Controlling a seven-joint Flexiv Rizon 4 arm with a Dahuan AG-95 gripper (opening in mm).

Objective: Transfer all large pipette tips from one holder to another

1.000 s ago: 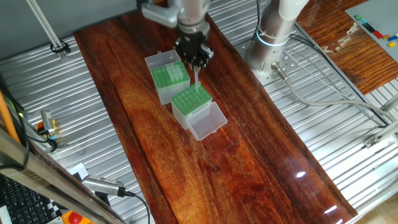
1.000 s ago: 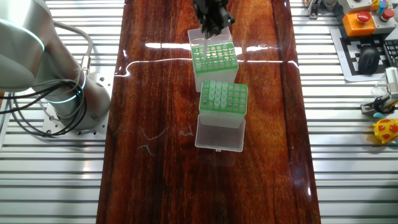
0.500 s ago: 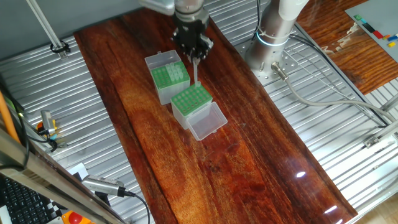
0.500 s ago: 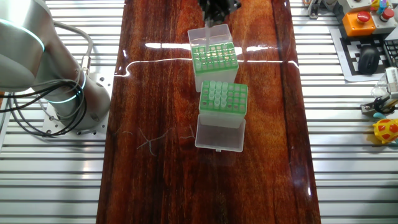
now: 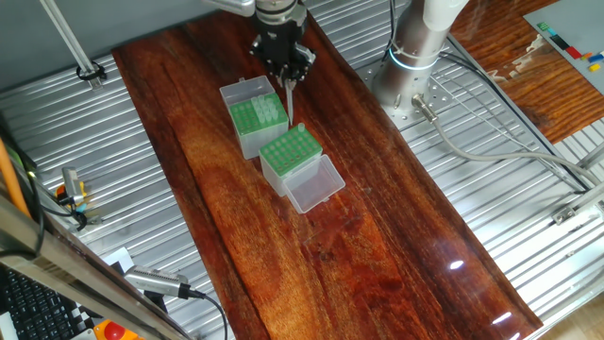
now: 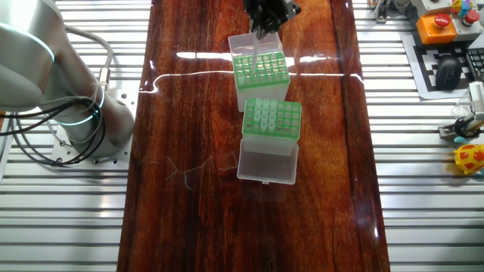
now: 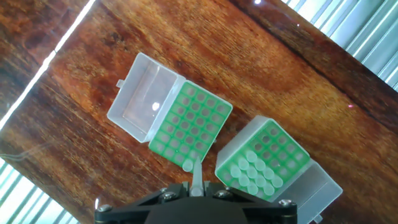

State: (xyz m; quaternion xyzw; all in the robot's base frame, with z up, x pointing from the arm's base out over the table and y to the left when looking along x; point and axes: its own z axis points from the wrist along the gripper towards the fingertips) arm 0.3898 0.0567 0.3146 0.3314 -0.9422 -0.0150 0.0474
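Above the clear-sided green-grid box [image 7: 183,127] | end effector [image 7: 196,186] clenched on one pale conical tip [image 7: 195,172], box at 12 o'clock | risk: tilted tip misses its hole, drops.

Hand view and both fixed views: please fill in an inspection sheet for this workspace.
Surface: dark glossy wooden board, with glare streaks.
Job's things: stocked holder, lid open, tips in roughly half its holes; second holder, lid open, nearly all holes empty.
Clutter: nothing seen on the board.
Gripper: gripper shut on one pipette tip, which hangs over the second holder.
Cables: dark cables by the arm base, off the board.
Surroundings: ribbed metal table; orange button box.
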